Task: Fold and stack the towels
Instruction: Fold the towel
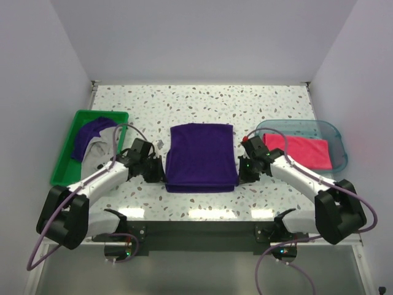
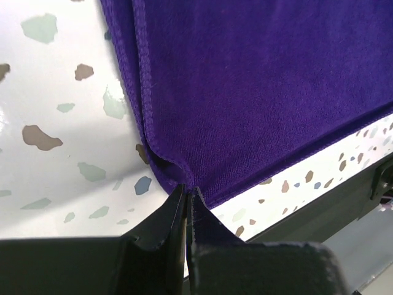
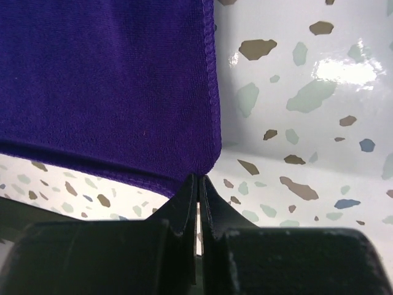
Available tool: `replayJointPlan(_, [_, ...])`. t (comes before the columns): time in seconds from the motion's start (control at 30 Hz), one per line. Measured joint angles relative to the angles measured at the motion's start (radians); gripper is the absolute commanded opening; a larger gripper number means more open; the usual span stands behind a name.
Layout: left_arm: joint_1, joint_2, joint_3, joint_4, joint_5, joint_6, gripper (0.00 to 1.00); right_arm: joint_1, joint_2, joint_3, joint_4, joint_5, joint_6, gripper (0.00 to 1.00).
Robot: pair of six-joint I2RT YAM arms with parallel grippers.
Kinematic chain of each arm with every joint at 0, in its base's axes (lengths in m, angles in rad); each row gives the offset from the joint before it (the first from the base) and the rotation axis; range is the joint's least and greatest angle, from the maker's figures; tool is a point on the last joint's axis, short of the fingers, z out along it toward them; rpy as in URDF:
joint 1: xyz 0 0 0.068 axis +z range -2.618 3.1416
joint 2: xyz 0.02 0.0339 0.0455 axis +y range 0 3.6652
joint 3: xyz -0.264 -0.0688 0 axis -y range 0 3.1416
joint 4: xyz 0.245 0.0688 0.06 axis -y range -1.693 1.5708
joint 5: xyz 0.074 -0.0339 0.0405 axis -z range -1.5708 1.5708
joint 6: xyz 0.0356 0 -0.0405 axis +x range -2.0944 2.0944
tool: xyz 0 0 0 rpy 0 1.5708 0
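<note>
A folded purple towel (image 1: 202, 157) lies flat on the speckled table (image 1: 202, 101). Well left of it, a green bin (image 1: 61, 166) holds a second purple towel (image 1: 91, 133) and a grey-white towel (image 1: 99, 152). To its right, a teal tray (image 1: 334, 132) holds a pink towel (image 1: 301, 151). The left gripper (image 2: 186, 195) pinches its near-left corner and the right gripper (image 3: 199, 182) its near-right corner, jaws closed.

The white speckled tabletop (image 1: 202, 104) carries a folded dark purple cloth towel (image 1: 202, 157) centrally, a green plastic bin (image 1: 64, 157) left, a translucent teal tray (image 1: 307, 127) right.
</note>
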Motion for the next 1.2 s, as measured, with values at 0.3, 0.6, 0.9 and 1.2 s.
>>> replayJointPlan(0.3, [0.0, 0.041, -0.04, 0.045, 0.004, 0.0, 0.04, 0.013, 0.063, -0.042, 0.069, -0.016, 0.017, 0.0])
replayJointPlan(0.6, [0.003, 0.04, 0.145, -0.054, -0.074, 0.019, 0.02, 0.014, 0.037, 0.077, -0.011, 0.03, 0.009, 0.0])
replayJointPlan(0.9, [0.005, -0.051, 0.192, -0.075, -0.146, 0.034, 0.01, 0.021, -0.085, 0.111, -0.024, 0.032, 0.014, 0.01])
replayJointPlan(1.2, [0.003, 0.027, -0.046, 0.034, -0.066, -0.009, 0.01, 0.07, 0.052, -0.066, 0.098, -0.016, 0.056, 0.01])
